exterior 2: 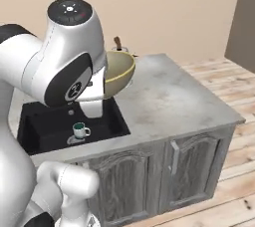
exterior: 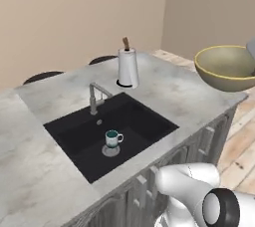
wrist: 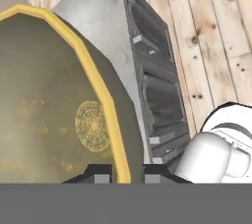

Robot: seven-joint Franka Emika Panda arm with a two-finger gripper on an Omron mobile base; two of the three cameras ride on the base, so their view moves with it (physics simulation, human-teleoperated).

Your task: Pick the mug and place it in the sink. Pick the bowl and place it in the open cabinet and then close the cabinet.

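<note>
In my hand view the gripper [wrist: 126,173] stands at the bottom of the frame with its two dark fingertips [wrist: 101,174] one on each side of the yellow rim of the bowl [wrist: 49,115], so the fingers pinch the bowl's wall, one inside and one outside. The bowl takes the left half of this view, olive inside with a round yellow pattern on its bottom. In the left base view the bowl [exterior: 226,66] hangs at the right edge, upper part of the frame, clearly lifted above the grey counter [exterior: 169,89] near its right end. In the right base view it [exterior 2: 119,74] sits just right of the big white arm, upper middle of the frame, tilted (its opening turns to the left side there). The mug [exterior: 112,139] stands upright in the black sink [exterior: 144,121], near the middle of the frame, on the round drain, handle to the right. Behind the sink stands the grey faucet [exterior: 95,96], and further up a paper towel roll [exterior: 128,67] on the counter. Under the counter I see grey lower cabinet doors [exterior 2: 189,173].
</note>
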